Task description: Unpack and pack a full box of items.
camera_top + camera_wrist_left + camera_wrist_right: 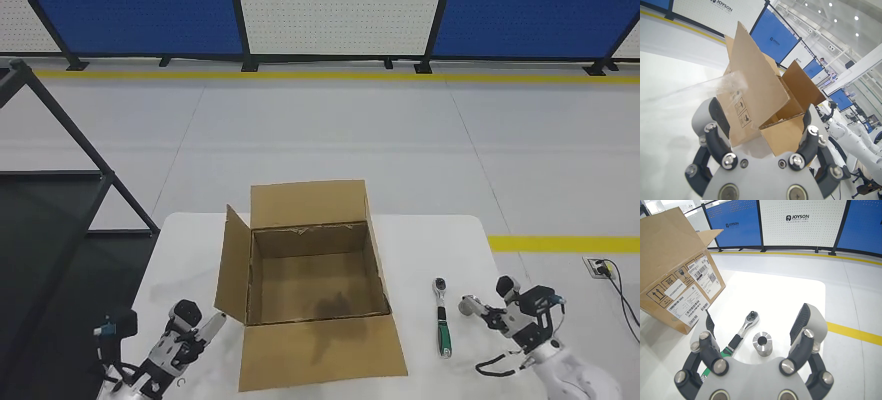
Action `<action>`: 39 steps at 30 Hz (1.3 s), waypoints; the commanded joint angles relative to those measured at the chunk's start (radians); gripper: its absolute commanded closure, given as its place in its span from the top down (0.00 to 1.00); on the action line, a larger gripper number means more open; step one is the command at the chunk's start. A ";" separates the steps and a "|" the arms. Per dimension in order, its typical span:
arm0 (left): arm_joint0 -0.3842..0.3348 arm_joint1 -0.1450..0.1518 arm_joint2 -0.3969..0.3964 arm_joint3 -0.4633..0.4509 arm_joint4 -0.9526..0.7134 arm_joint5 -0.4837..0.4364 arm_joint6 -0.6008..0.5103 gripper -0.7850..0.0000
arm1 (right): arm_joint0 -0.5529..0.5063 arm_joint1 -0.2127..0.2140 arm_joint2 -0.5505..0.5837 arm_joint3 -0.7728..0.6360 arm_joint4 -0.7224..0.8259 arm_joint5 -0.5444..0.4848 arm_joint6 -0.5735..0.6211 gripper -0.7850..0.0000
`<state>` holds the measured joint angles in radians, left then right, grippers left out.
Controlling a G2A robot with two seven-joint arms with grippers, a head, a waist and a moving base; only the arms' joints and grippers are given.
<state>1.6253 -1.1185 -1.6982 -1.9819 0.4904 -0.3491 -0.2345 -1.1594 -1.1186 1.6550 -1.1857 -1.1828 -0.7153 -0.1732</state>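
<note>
At the near left corner of the white table (440,240) we see the left gripper (762,105), its jaws spread wide with nothing between them. It faces the left side of the box and sits just beside it without touching.

The cardboard box (310,205) stands in the middle of the table with all four flaps folded outward, and from above we look straight down onto its bare brown floor. A strip of clear tape (730,83) sticks out from the left flap toward the left gripper. Printed labels and barcode stickers (704,275) cover the wall of the box that faces right.

To the right of the box, apart from it, a ratchet wrench (441,315) lies flat on the table, its metal head toward the far side and its green handle toward the near edge. Just right of the wrench stands a short metal socket (762,344), upright with its opening facing up; the two are near each other but not touching.

The right gripper (757,312) hangs over this spot with its jaws spread wide. The socket lies between its fingers (802,321), untouched.
</note>
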 commanded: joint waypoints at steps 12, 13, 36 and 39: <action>-0.120 0.006 0.015 0.089 0.097 0.024 -0.052 1.00 | 0.056 0.009 -0.049 0.100 -0.038 -0.034 0.060 1.00; -0.124 0.006 0.012 0.090 0.099 0.023 -0.053 1.00 | 0.060 0.009 -0.052 0.106 -0.042 -0.032 0.062 1.00; -0.062 0.001 0.005 0.032 0.086 0.031 0.014 1.00 | 0.132 0.011 -0.126 0.242 -0.119 0.095 0.015 0.00; -0.066 0.001 0.008 0.033 0.086 0.028 0.013 1.00 | 0.125 0.013 -0.126 0.236 -0.120 0.095 0.001 0.00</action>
<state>1.5608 -1.1176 -1.6910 -1.9497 0.5764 -0.3197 -0.2215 -1.0320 -1.1062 1.5286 -0.9466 -1.3032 -0.6213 -0.1678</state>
